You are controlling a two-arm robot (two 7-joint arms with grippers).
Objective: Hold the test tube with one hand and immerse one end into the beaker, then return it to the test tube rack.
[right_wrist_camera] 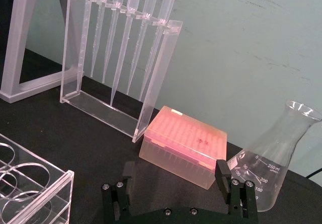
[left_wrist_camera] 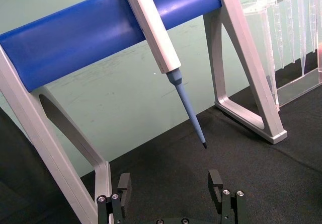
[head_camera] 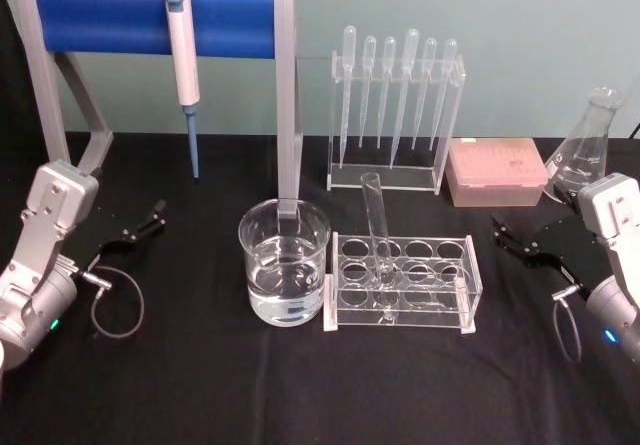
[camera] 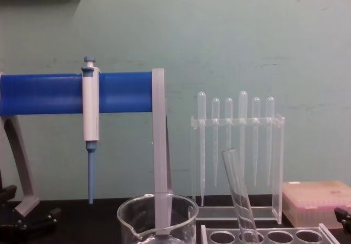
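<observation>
Where the chest view is cut off at its lower edge, the foot of the test tube (camera: 239, 194) is lost inside the test tube rack (camera: 274, 236). The tube is seen tilted in a middle hole of the rack, ungripped. The beaker (head_camera: 284, 262) is set just left of the rack. The left gripper (head_camera: 143, 223) is held well left of the rack and the right gripper (head_camera: 512, 240) near its right end. Both are spread wide, with nothing grasped.

the clear test tube (head_camera: 378, 230) is leaned in the acrylic test tube rack (head_camera: 400, 283), beside the water-holding glass beaker (head_camera: 284, 262).
</observation>
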